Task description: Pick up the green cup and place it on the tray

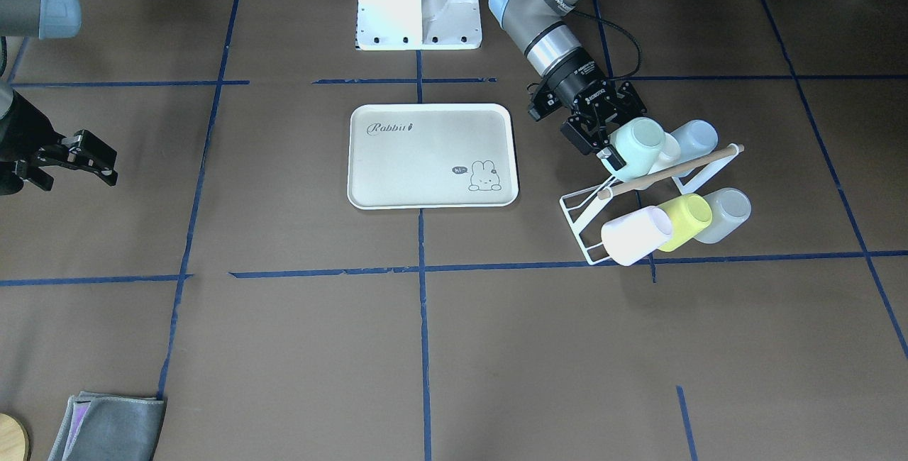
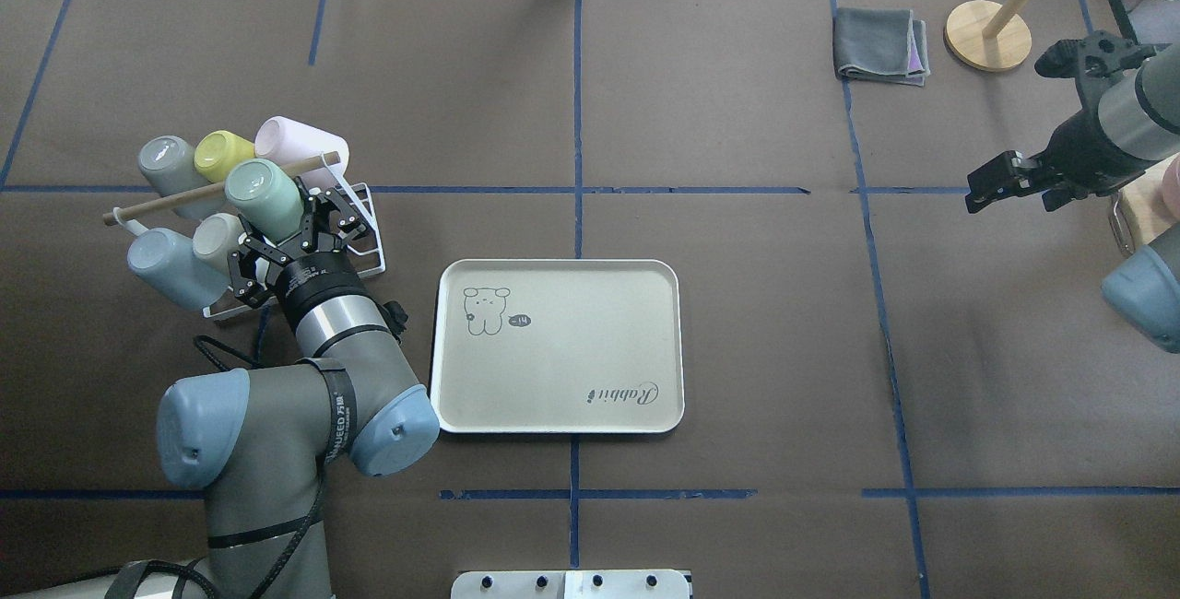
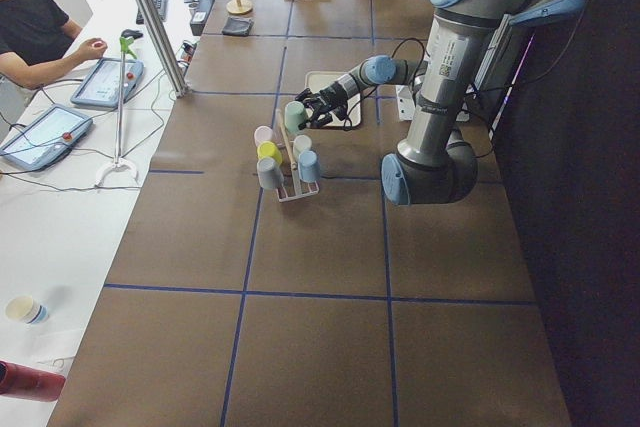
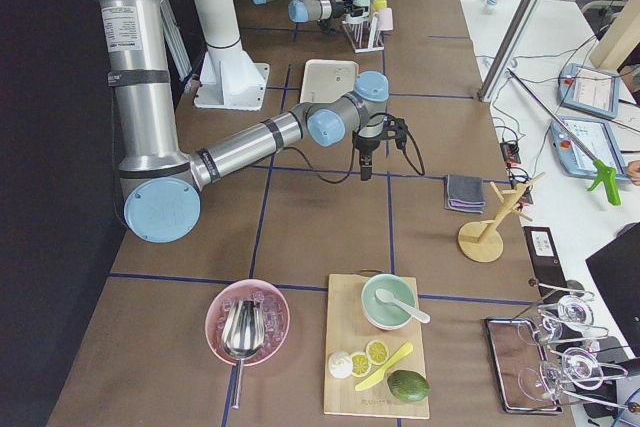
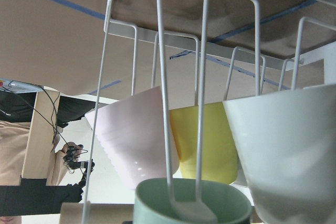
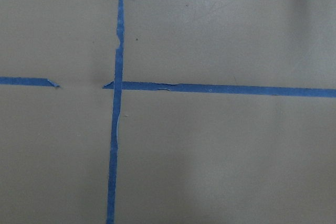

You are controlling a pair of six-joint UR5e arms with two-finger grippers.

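Overhead exterior: left tool [image 2: 284, 229] apparently gripping green cup [image 2: 261, 193].

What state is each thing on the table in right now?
green cup: on the rack, tilted, not lifted
left gripper: at its rim, grip unclear
right gripper: open, empty, off to the side
tray: flat, empty
rack: standing, six cups on it

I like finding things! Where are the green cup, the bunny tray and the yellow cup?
green cup [image 2: 267, 203]: overhead view, on its side wall.
tray [image 2: 572, 350]: overhead view, on its bare middle.
yellow cup [image 2: 224, 153]: overhead view, on its body.
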